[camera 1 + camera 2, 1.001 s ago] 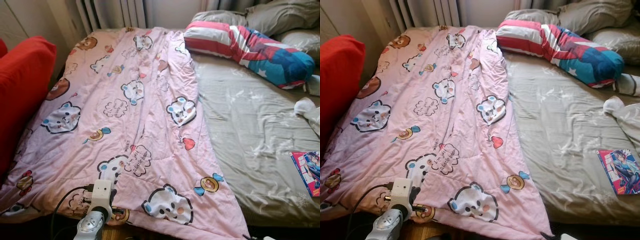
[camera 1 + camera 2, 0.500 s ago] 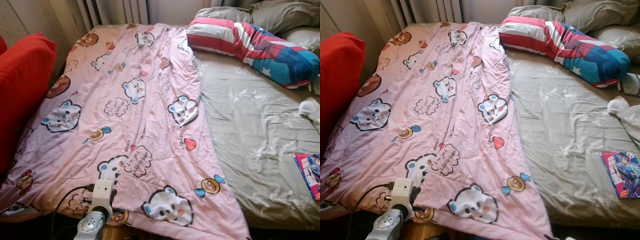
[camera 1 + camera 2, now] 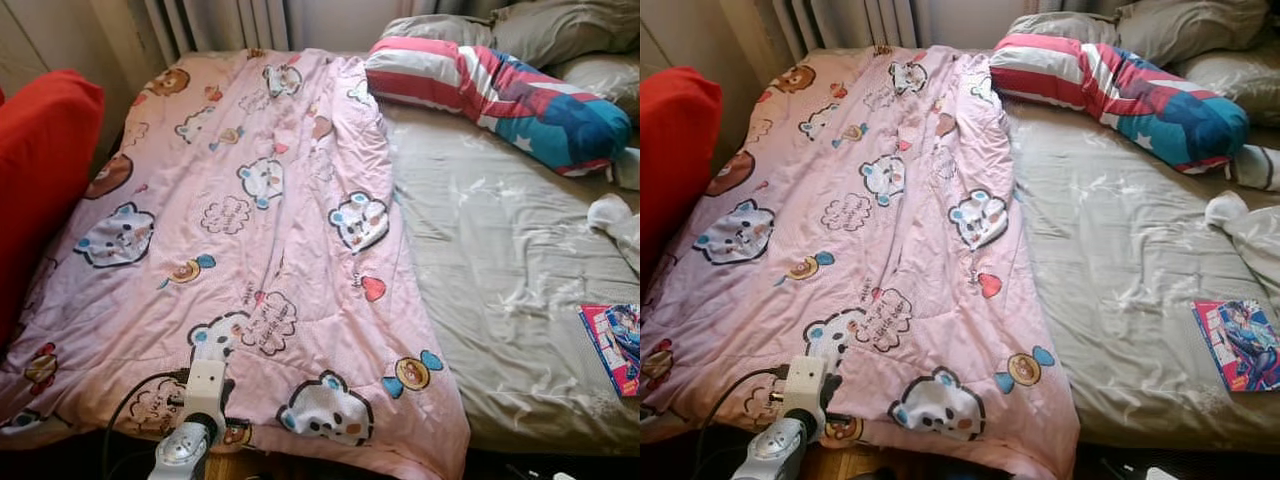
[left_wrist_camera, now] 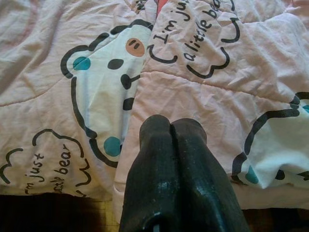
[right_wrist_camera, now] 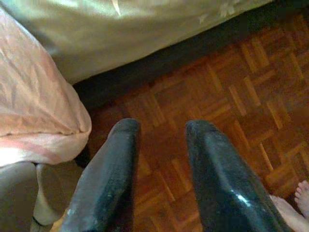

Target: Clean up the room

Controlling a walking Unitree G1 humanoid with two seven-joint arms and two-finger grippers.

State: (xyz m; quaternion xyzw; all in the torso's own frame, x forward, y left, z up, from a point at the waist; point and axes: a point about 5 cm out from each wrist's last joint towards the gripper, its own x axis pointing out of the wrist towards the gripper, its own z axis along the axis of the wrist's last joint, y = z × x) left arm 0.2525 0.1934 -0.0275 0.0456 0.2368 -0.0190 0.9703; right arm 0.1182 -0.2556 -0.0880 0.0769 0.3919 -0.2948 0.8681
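Note:
A pink blanket (image 3: 250,230) printed with cartoon bears covers the left half of the bed, and its foot end hangs over the edge. My left arm (image 3: 200,400) reaches to that foot edge. In the left wrist view my left gripper (image 4: 171,126) is shut, its fingers pressed together with the blanket's cloth (image 4: 203,53) lying beneath the tips. My right gripper (image 5: 161,128) hangs open with nothing between its fingers. It is over the parquet floor (image 5: 231,96) beside the blanket's hanging corner (image 5: 38,111).
The bare grey-green sheet (image 3: 500,260) covers the bed's right half. A striped red, white and blue pillow (image 3: 500,85) and grey pillows (image 3: 560,30) lie at its head. A comic book (image 3: 612,345) and white cloth (image 3: 615,215) lie at the right edge. A red cushion (image 3: 40,170) is on the left. A person's toes (image 5: 301,193) are on the floor.
The blanket's lower right corner has drawn in to the left, baring more sheet at the bed's foot. The view swayed slightly; my left arm stays at the foot edge.

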